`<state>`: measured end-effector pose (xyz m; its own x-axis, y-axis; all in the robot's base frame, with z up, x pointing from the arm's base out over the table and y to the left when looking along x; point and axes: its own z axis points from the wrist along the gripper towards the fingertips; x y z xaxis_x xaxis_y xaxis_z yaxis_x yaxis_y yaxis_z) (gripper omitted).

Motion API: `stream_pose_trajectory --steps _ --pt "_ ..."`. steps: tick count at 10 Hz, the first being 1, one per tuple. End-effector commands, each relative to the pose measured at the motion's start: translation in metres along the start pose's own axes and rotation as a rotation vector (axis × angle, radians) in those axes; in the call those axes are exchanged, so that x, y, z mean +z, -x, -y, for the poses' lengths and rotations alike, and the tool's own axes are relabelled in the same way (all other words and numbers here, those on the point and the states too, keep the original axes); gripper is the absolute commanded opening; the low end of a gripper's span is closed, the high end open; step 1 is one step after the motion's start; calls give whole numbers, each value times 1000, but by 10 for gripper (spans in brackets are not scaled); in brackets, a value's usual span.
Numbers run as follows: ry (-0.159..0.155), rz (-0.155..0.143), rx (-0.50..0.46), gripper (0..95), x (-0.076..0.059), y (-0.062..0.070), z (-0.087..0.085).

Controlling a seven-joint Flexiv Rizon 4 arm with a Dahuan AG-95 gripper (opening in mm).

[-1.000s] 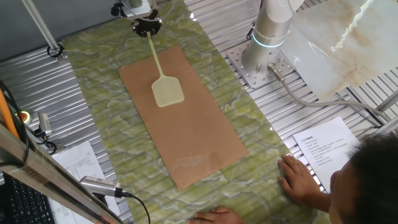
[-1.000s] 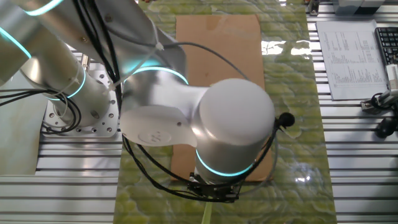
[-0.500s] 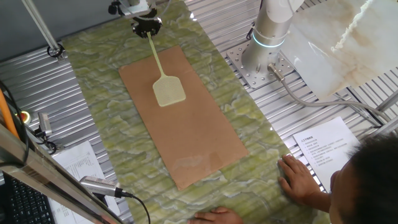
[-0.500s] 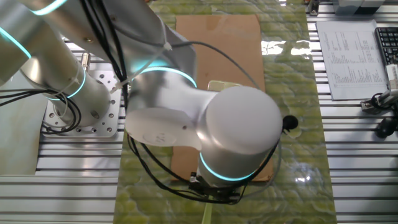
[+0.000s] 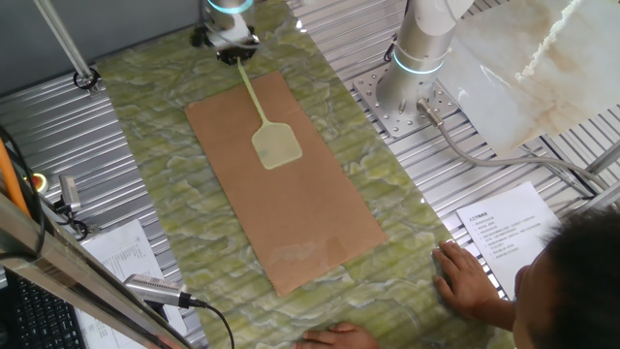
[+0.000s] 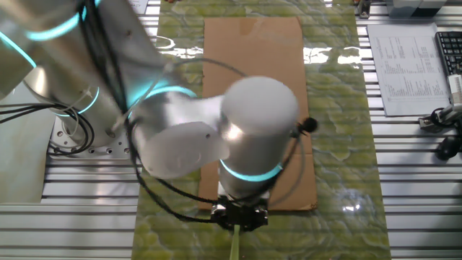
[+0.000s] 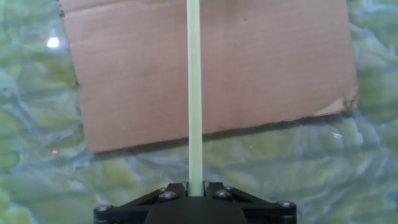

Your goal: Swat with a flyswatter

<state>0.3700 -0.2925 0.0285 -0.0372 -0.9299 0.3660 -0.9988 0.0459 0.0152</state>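
The pale yellow-green flyswatter reaches out over the brown board, its squarish mesh head near the board's far half and its thin handle running back to my gripper. The gripper is shut partway along the handle, at the board's far short edge. In the other fixed view the arm's wrist hides the swatter head; only the gripper and a short piece of handle show below it.
A green marbled mat covers the table under the board. A person's hands rest on the mat's near edge. The robot base stands at the right. Papers and cables lie on the metal slats.
The gripper has shifted and turned, swinging the swatter head to the right and lower in the fixed view. In the other fixed view the wrist has swung left.
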Motion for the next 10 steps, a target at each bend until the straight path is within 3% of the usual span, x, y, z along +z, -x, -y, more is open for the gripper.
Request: stream_pose_trajectory --steps 1,2,3,4,6,10 --pt "-115 -211 -2 0 5 -17 -1" --pt "-125 -221 40 0 5 -18 3" --pt "-119 -172 76 0 1 -21 7" --pt "-85 -50 112 0 -11 -28 13" --pt "-76 17 148 0 -27 -35 19" --pt "-68 108 201 0 -42 -31 24"
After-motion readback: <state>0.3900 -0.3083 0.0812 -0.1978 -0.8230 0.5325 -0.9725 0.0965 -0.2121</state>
